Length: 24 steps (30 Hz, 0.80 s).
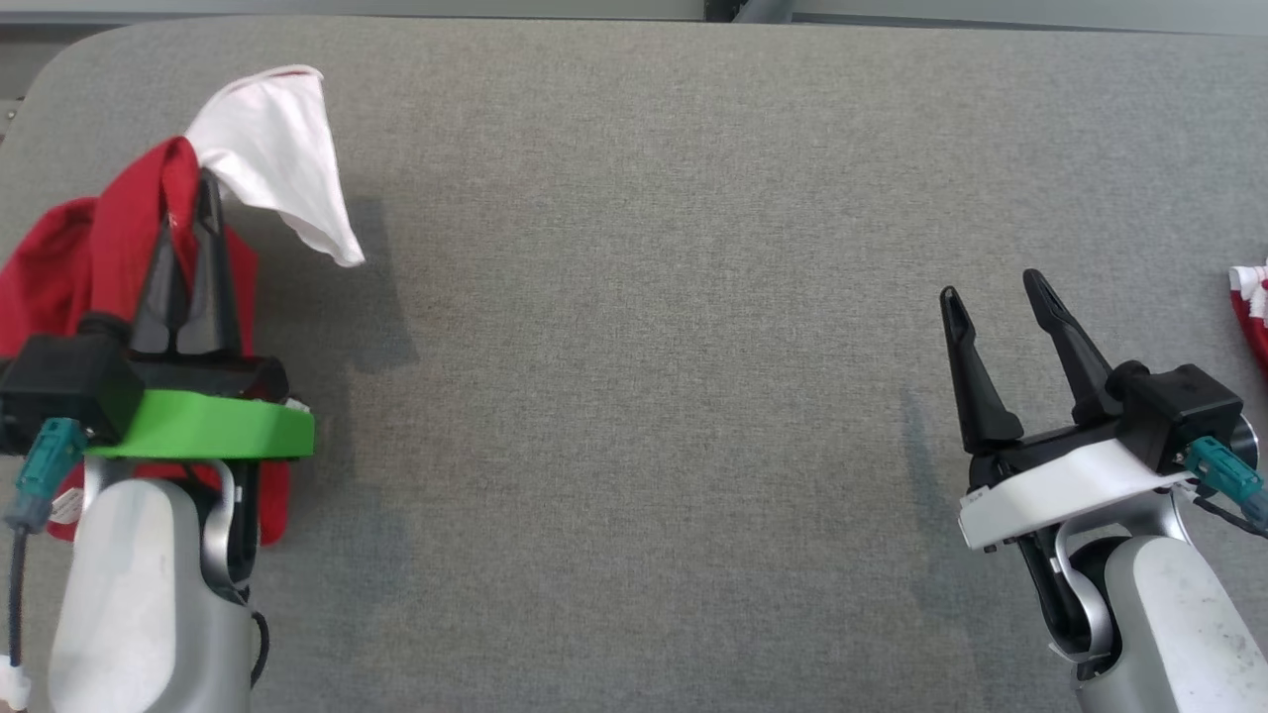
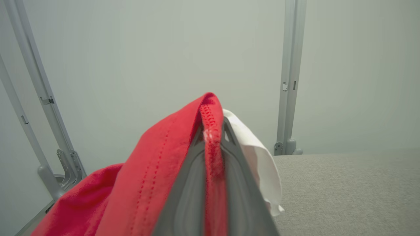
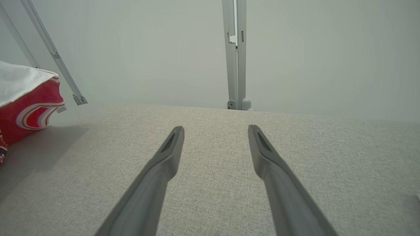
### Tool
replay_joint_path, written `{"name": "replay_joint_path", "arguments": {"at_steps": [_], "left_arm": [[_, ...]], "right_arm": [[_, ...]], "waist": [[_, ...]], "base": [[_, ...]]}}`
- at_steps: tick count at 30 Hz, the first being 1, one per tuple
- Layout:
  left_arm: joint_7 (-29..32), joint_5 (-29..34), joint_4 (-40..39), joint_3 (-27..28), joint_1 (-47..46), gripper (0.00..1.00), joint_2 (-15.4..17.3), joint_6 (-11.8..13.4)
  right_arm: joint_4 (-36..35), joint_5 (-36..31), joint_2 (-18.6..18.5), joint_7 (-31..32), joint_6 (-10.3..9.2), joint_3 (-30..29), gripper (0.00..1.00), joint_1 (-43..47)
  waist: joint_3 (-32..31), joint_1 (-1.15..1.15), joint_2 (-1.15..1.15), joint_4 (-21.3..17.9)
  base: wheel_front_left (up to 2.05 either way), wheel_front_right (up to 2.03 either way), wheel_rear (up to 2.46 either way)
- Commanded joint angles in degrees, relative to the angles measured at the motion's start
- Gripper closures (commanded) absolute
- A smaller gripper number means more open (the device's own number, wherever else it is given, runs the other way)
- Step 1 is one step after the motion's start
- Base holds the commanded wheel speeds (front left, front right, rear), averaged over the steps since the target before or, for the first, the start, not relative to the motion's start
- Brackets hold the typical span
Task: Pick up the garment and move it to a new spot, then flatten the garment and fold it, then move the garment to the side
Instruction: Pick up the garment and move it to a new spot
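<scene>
The left gripper [image 1: 190,203] is clamped on the red hem of the garment [image 1: 54,272] at the table's [image 1: 644,396] left edge; the cloth hangs beneath it (white part flaring past the fingertips); the right gripper [image 1: 991,285] gapes wide, empty, well apart.

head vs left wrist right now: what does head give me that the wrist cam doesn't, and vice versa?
Head view: the open right gripper, plus a second red-and-white cloth at the right edge. Left wrist view: the stitched red hem clamped, seen up close, and metal frame posts behind. Both: left gripper shut on the red-and-white garment, and the grey table.
</scene>
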Motion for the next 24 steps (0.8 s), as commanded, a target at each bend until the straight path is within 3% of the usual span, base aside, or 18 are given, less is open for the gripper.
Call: {"name": "replay_joint_path", "arguments": {"at_steps": [1,9,17,24], "left_arm": [[-0.2,0.2,-0.6,-0.3,0.8,1.0,-0.3,-0.2],[-0.2,1.0,-2.2,-7.5,3.6,1.0,-2.3,-0.5],[-0.2,-0.6,-0.1,-16.5,-0.7,1.0,-4.2,-0.5],[-0.2,-1.4,4.3,-21.1,-6.0,1.0,-5.6,-0.5]], "right_arm": [[0.0,0.1,0.1,-0.3,-0.09,0.0,0.0,0.8],[0.4,0.2,1.5,-1.1,-0.09,0.9,0.0,1.1],[1.7,0.7,2.7,-2.5,-0.09,2.1,0.0,0.2],[3.3,1.4,3.6,-4.9,-0.09,2.4,0.0,0.0]], "waist": [[-1.3,0.0,0.0,-1.5],[-1.9,0.0,0.0,-7.3],[-0.3,0.0,0.0,-16.7],[2.0,0.0,0.0,-23.7]], "base": [[0.0,0.0,0.0],[0.0,0.0,0.0],[0.0,0.0,0.0],[0.0,0.0,0.0]]}}
